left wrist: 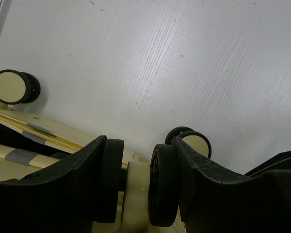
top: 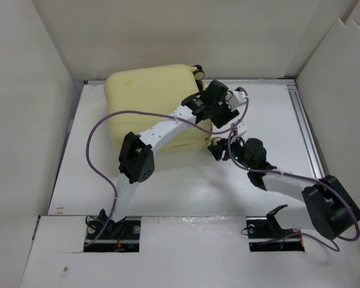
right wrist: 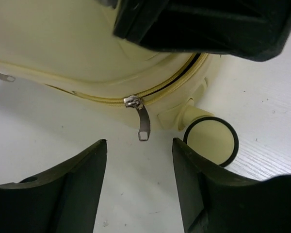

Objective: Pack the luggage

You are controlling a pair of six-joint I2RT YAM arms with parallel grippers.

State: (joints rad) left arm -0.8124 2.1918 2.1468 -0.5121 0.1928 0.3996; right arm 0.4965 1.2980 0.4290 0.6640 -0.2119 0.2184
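The luggage lies on the surface, toward 11 o'clock from the arm bases. The left tool sits around a wheel on its 3 o'clock side. The right tool stands just off its 4 o'clock corner, facing the zipper pull and another wheel.

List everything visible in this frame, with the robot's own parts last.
suitcase: one, pale yellow, lying flat at the far left-centre of the table.
wheels: three in the left wrist view, yellow with black rims, on the suitcase; one clamped, two free.
zip pulls: two, silver, on the suitcase seam.
table: one, white, walled by white panels.
cables: purple, along both arms.
left end effector: black, shut on a wheel.
right end effector: black, open, just short of one zip pull.
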